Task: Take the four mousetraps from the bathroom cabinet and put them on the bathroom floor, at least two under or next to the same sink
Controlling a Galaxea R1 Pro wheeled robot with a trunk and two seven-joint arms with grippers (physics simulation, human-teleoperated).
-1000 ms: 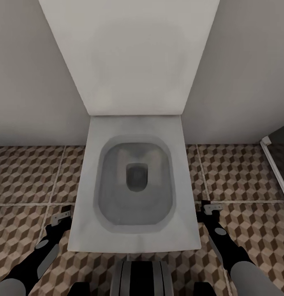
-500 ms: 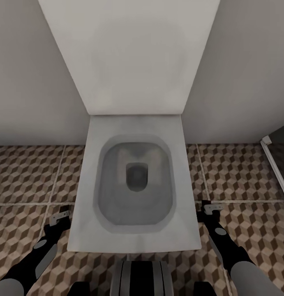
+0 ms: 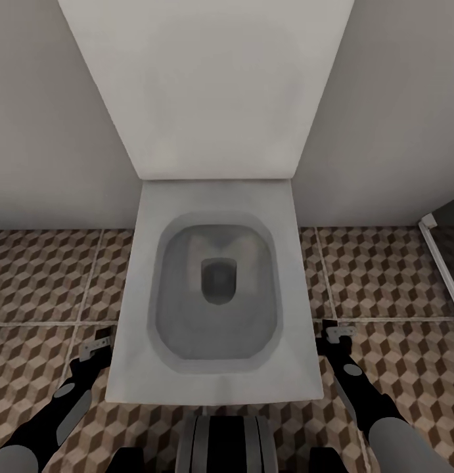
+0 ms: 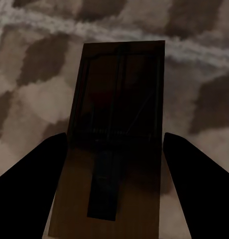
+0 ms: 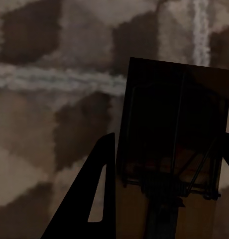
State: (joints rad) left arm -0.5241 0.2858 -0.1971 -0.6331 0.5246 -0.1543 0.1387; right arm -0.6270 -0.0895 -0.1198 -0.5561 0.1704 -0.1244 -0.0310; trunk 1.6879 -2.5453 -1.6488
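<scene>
Left tool [image 4: 114, 149] grasping mousetrap [image 4: 117, 124] | right tool [image 5: 167, 164] grasping second mousetrap [image 5: 176, 139] | head view: toilet [image 3: 213, 289], floor [image 3: 49, 276]

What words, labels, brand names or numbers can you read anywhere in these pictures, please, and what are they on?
None: no readable text in any view.
Toilet: plain white, unmarked.
Bathroom floor: cube pattern only.
Mousetrap in the left hand: dark wood and wire, no print visible.
Mousetrap in the right hand: too dark to show any marking.

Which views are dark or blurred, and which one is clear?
Head view: evenly lit and clear, toilet sharp. Left wrist view: mousetrap in deep shadow, floor blurred. Right wrist view: mousetrap almost black, floor tiles soft.
</scene>
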